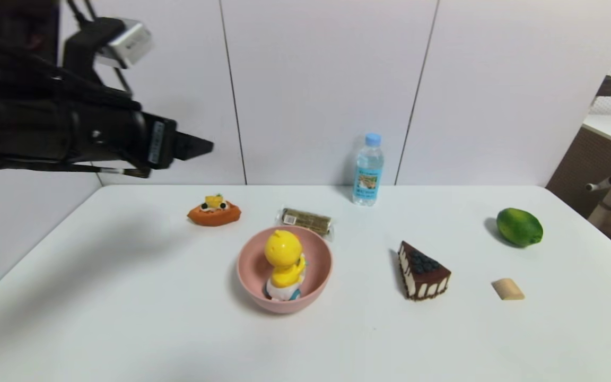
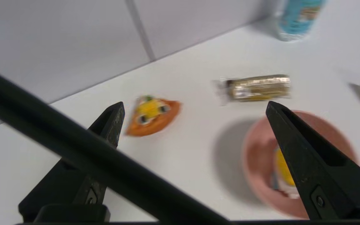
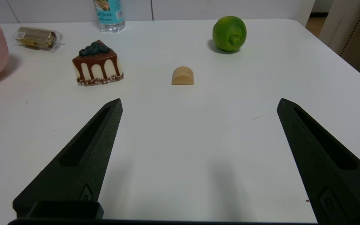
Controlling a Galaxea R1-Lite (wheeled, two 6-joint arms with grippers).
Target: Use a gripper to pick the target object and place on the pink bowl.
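Note:
The yellow duck toy (image 1: pixel 283 254) on its white base with blue wheels sits inside the pink bowl (image 1: pixel 316 249) at the table's middle. The left wrist view shows the bowl (image 2: pixel 255 162) with a strip of the duck (image 2: pixel 281 167) beside one finger. My left gripper (image 1: pixel 199 147) hangs high at the upper left, well above the table and away from the bowl. Its jaws (image 2: pixel 195 107) stand wide open and hold nothing. My right gripper (image 3: pixel 198 103) is out of the head view; its own view shows it open over bare table.
An orange boat-shaped pastry toy (image 1: pixel 214 211) lies left of the bowl, a wrapped snack bar (image 1: pixel 305 219) just behind it. A water bottle (image 1: pixel 367 170) stands by the wall. Right of the bowl are a chocolate cake slice (image 1: pixel 421 270), a small tan block (image 1: pixel 507 289) and a green lime (image 1: pixel 519 227).

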